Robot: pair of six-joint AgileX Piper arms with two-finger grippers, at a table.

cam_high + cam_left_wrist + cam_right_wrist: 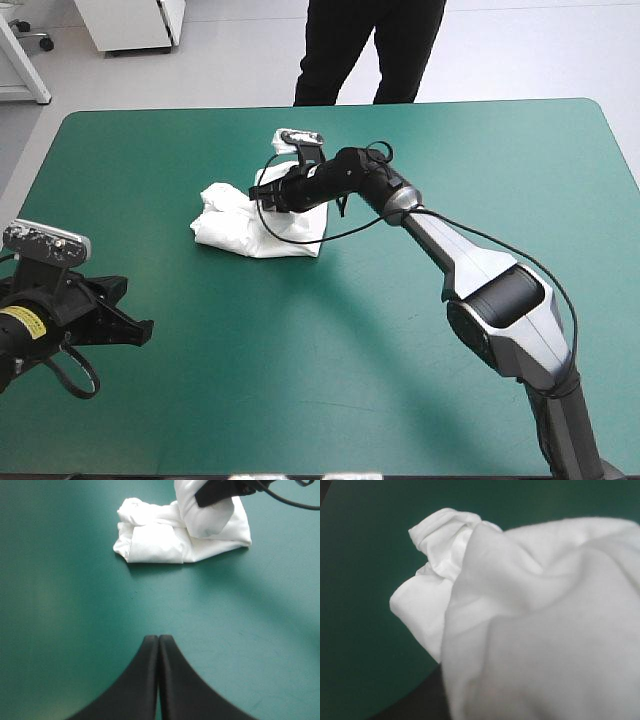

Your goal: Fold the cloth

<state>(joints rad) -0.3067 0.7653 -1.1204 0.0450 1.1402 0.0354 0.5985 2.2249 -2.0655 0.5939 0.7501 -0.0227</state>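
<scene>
The white T-shirt lies as a folded bundle on the teal-green cover, a little beyond the table's middle. My right gripper reaches over it from the right and is shut on the T-shirt, holding one fold raised above the rest. The left wrist view shows that raised fold of the T-shirt hanging from the right gripper. White T-shirt cloth fills the right wrist view and hides the fingers. My left gripper is shut and empty, well short of the bundle, near the table's left front.
Bare teal-green cover stretches between my left gripper and the bundle and across the right half of the table. A person's legs stand beyond the far edge, not over the table.
</scene>
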